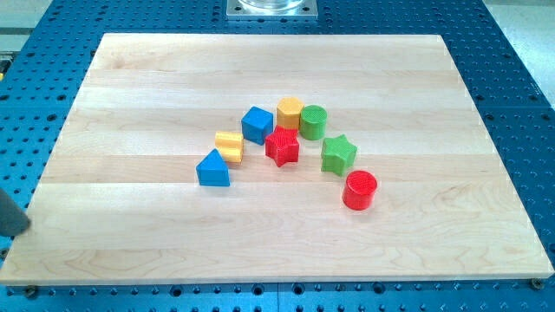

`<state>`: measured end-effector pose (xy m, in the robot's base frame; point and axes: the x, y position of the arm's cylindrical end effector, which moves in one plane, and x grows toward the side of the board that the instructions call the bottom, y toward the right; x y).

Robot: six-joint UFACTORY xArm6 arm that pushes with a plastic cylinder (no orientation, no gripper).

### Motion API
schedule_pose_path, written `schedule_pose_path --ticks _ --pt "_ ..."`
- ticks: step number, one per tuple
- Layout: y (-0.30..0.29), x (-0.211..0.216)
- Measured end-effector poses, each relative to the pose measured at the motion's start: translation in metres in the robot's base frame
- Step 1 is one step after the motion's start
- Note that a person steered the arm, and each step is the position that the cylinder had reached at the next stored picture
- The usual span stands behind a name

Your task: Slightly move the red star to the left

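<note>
The red star-shaped block (282,146) lies near the middle of the pale wooden board (130,95), a little toward the view's top, with a ridged top face and stubby points. To its left there is only a narrow gap before the small yellow block (229,145), whose shape is hard to make out. The blue cube (257,124) sits just above and left of the star, close to touching it. The yellow hexagonal block (290,113) stands right behind it, and the green cylinder (313,122) beside that. The green star block (338,155) lies to the right, apart from it, with the red cylinder (359,190) farther down and right. The blue triangular block (213,169) lies below the small yellow one.

Beyond this cluster the board is bare out to every edge, widest toward the view's left and bottom.

A dark blurred shape (12,213) shows at the view's left edge, well apart from all blocks; I cannot tell where my tip is, and there is no claw to report.
</note>
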<state>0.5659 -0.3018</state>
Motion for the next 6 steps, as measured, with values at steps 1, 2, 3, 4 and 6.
schedule_pose_path --ticks 1,2,3,4,6 --pt "0.087 0.000" --pt "0.170 -0.011" --pt "0.243 -0.032" --pt "0.293 -0.063" --pt "0.345 -0.112"
